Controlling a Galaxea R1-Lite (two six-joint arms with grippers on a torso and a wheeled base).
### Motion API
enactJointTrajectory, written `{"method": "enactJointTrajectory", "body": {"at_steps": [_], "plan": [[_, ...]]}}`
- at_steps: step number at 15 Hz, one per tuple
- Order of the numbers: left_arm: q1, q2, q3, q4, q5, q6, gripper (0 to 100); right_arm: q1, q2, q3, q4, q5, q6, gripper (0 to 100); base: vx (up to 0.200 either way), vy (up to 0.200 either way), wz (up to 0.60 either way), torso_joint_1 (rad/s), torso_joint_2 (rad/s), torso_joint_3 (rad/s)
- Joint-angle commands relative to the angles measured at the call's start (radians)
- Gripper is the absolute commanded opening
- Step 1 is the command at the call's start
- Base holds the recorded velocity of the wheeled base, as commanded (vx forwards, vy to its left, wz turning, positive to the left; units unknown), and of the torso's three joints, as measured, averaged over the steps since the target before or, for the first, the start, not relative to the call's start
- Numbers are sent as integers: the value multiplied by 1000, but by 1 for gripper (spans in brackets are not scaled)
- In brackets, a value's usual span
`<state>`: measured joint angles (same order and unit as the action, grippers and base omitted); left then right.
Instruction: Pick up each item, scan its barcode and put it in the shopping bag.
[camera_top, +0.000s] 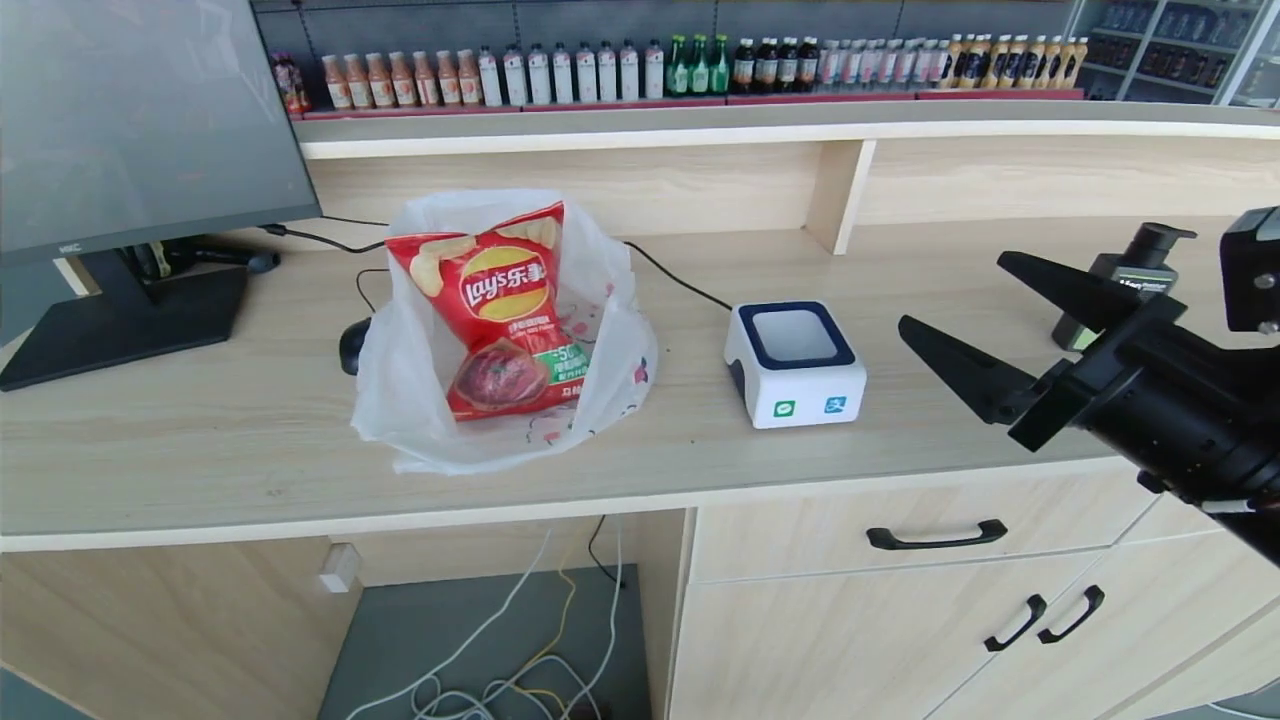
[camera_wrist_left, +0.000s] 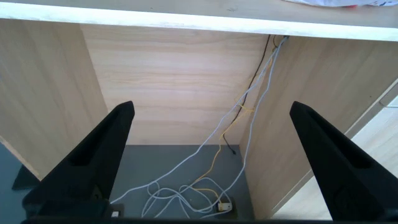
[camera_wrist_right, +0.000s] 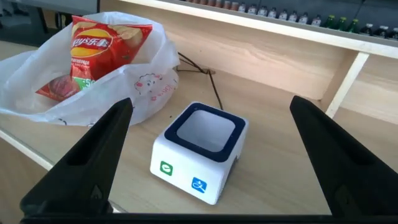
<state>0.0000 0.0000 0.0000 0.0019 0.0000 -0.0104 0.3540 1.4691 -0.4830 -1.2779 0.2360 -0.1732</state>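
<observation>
Right claw (camera_top: 950, 291) spread wide near scanner (camera_top: 795, 362); chips (camera_top: 495, 310) upright inside shopping bag (camera_top: 400, 372).

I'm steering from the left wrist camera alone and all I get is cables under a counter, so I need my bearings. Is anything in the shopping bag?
Observer: Yes. A red chip bag stands upright inside the white shopping bag, which sits on the counter.
Operator: Where's the scanner?
Observer: The white scanner sits on the counter to the right of the shopping bag, clear of it.
Operator: Is there another item to pick up?
Observer: A dark pump bottle stands toward the back right of the counter. The right gripper is open and empty, between the pump bottle and the scanner.
</observation>
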Motion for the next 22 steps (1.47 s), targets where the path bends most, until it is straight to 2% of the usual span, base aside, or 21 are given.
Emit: {"method": "enactJointTrajectory", "body": {"at_steps": [1, 10, 20, 22], "plan": [[0, 0, 0, 0, 0, 0, 100, 0, 30, -22, -1, 0, 0, 100, 0, -200, 0, 7, 2, 2], [0, 0, 0, 0, 0, 0, 100, 6, -38, 92, 2, 5, -12, 100, 0, -200, 0, 1, 2, 2], [0, 0, 0, 0, 0, 1, 100, -3, 31, 26, 2, 0, -11, 100, 0, -200, 0, 5, 5, 3], [0, 0, 0, -2, 0, 6, 100, -66, 56, -26, 11, -12, -15, 100, 0, -100, 0, -1, 1, 1]]}}
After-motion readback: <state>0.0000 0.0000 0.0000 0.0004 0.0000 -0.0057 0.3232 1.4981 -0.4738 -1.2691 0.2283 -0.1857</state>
